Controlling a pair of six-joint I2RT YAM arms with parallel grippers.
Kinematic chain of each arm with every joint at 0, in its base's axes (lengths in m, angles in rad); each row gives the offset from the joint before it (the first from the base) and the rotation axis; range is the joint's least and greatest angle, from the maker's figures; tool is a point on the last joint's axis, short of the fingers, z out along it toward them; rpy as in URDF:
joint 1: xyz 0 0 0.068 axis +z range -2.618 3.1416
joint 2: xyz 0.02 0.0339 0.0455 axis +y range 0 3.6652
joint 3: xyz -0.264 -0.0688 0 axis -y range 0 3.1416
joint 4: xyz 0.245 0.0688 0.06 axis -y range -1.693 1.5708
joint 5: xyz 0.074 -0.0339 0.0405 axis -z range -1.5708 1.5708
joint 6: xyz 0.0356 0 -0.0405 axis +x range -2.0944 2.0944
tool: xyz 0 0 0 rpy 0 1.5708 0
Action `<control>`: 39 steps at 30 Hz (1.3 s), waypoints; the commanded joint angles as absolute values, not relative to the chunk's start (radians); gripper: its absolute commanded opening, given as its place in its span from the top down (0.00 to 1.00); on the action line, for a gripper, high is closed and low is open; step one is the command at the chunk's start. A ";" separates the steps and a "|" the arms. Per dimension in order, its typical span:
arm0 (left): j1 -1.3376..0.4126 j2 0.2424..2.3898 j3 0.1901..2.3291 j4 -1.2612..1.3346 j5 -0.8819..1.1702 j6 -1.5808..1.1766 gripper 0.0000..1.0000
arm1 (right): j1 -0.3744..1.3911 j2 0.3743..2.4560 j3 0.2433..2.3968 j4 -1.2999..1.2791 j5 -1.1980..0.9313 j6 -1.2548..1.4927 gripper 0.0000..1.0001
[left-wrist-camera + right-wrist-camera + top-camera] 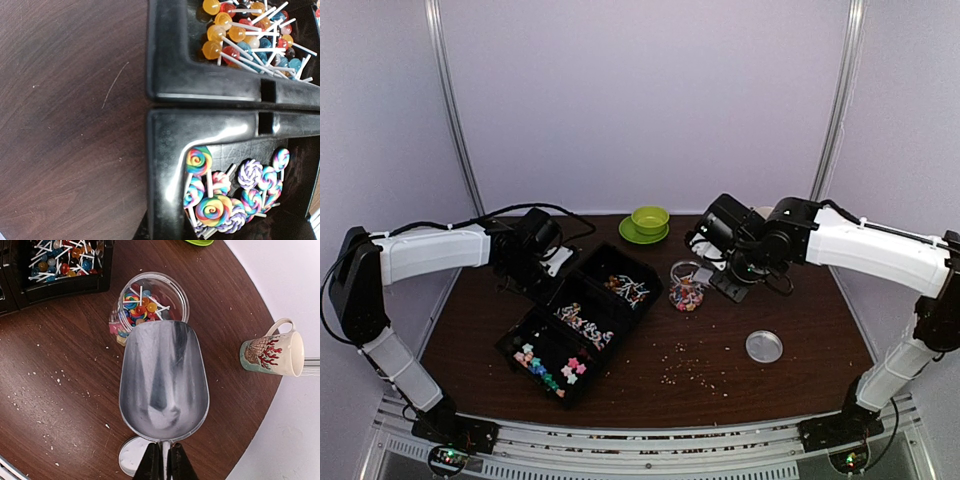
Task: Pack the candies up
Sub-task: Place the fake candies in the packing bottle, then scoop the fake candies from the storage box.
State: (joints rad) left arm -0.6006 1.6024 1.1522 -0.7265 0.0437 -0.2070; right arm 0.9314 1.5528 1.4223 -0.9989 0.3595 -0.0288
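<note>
The candies (548,362), small pink, blue and green pieces, lie in the near compartment of a black tray (167,165). Swirl lollipops (215,207) and ball lollipops (235,32) fill its other two compartments. My left gripper (542,262) is at the tray's far left edge, shut on the rim; its fingers barely show in the left wrist view. My right gripper (164,465) is shut on the handle of an empty metal scoop (164,385). The scoop's mouth hangs over a clear jar (155,274) that holds mixed sweets (137,305).
The jar's round lid (764,346) lies on the table to the right, under the scoop handle in the right wrist view. A green bowl on a saucer (649,220) stands at the back, a patterned mug (272,354) beside it. Pale crumbs (695,370) dot the wood.
</note>
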 commanded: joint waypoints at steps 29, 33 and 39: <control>-0.615 1.566 1.201 -0.681 -0.040 -0.214 1.00 | 1.113 2.017 1.972 -1.214 0.456 -0.119 1.00; -0.623 1.566 1.203 -0.686 -0.068 -0.209 1.00 | 1.113 2.069 2.008 -1.229 0.471 -0.129 1.00; -0.639 1.566 1.206 -0.689 -0.097 -0.202 1.00 | 1.112 2.125 2.048 -1.239 0.477 -0.138 1.00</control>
State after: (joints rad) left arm -0.6266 1.6024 1.1522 -0.7395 -0.0925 -0.2031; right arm 1.1103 2.0972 2.0026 -1.2114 0.4355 -0.1295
